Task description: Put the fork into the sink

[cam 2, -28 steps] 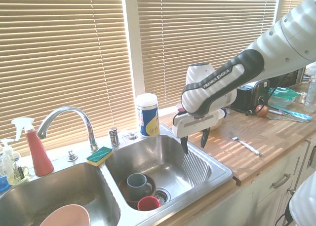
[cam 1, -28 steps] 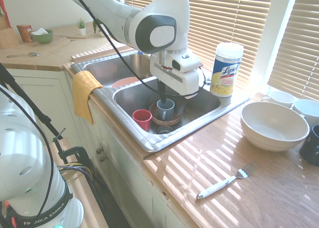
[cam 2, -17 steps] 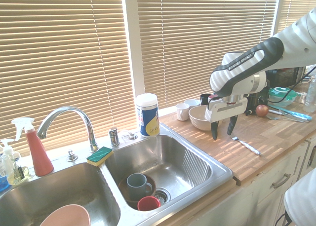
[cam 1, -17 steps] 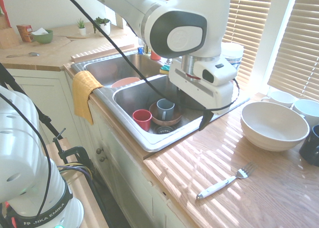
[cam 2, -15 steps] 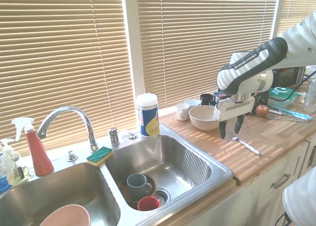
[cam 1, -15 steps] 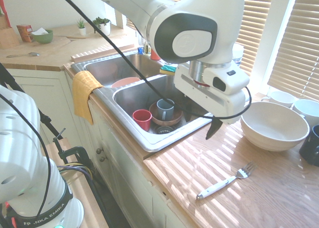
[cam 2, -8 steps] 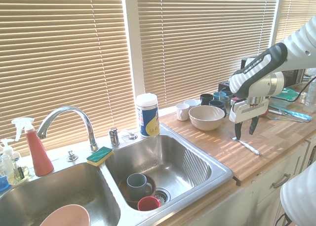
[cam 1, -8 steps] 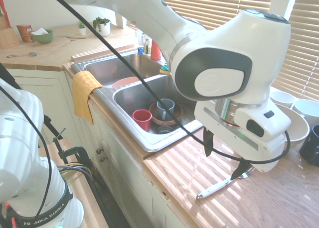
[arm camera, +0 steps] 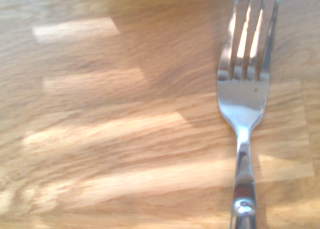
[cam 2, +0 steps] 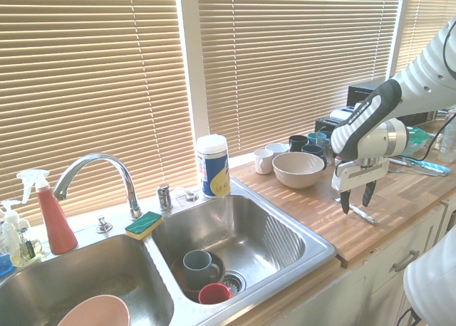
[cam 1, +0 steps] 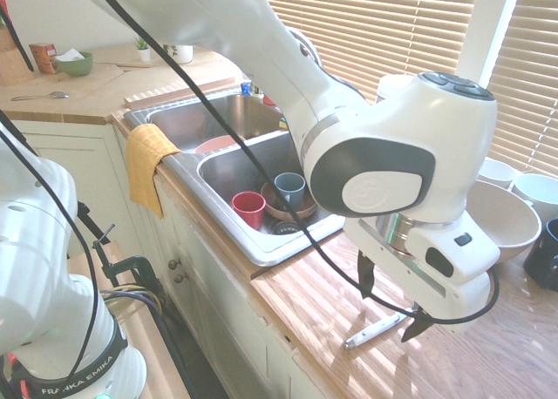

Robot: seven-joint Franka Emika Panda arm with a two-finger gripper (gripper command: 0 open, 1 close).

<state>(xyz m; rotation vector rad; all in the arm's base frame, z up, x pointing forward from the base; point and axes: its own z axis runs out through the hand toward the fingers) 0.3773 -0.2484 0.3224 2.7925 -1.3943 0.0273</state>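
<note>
Gripper point(cam 1: 391, 316) w/ fingers spread wide, nothing betw. them, well above fork point(cam 1: 377, 328), which lies on wooden counter point(cam 2: 402, 191), betw. sink point(cam 2: 313, 251) and the counter's front edge w/ drawers. Bare wood lies betw. fork & sink rim. Lg. white bowl point(cam 2: 298, 171) stands nr. gripper. Sink's basin holds brown bowl point(cam 1: 305, 209) w/ blue-gray mug point(cam 1: 290, 187) in it; red cup point(cam 1: 248, 209) beside.

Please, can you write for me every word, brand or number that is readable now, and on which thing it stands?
"FRANKA EMIKA" on the arm's base.
Arm's upper link: lettering too small to read surely.
Wipes tub: label partly turned away, its marks unreadable.
</note>
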